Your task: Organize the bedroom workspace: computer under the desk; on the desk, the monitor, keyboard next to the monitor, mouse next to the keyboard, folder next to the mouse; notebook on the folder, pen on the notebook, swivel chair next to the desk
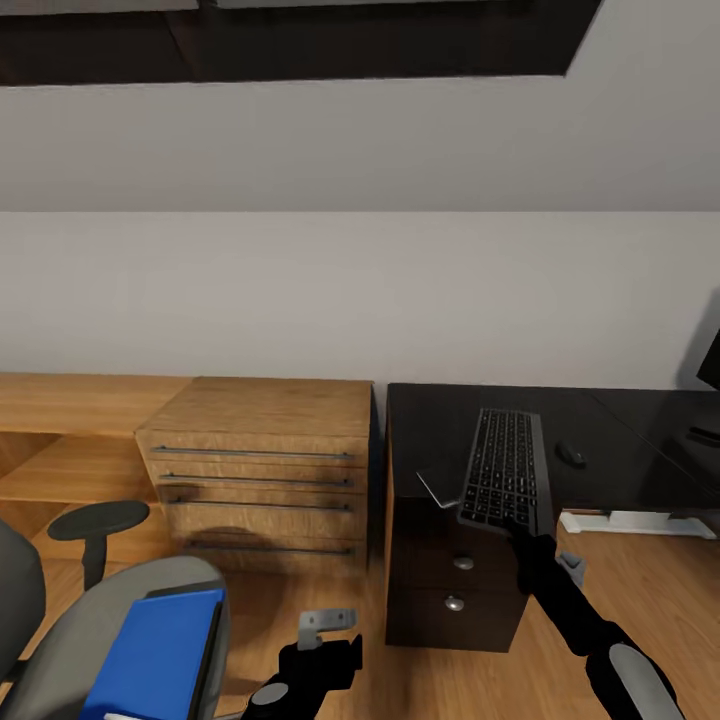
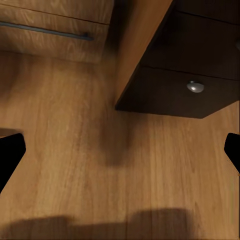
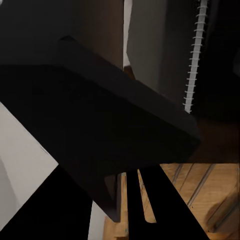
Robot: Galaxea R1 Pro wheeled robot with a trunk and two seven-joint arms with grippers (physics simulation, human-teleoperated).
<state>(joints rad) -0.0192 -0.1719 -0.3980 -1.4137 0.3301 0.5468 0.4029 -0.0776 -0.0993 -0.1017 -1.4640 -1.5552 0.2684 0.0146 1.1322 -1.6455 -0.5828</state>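
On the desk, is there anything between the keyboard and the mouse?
No. In the head view, bare black desk separates the keyboard, held by the right tool, from the mouse.

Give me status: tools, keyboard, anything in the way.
Right tool shut on keyboard, raised over desk corner. Left tool open, empty. Notebook under keyboard's path; mouse beside it.

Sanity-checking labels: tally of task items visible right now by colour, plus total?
Black: 4, the desk, keyboard, mouse, monitor (only an edge in frame)
Blue: 1, the folder
Grey: 1, the swivel chair
Dark grey with white spiral: 1, the notebook
Total: 7
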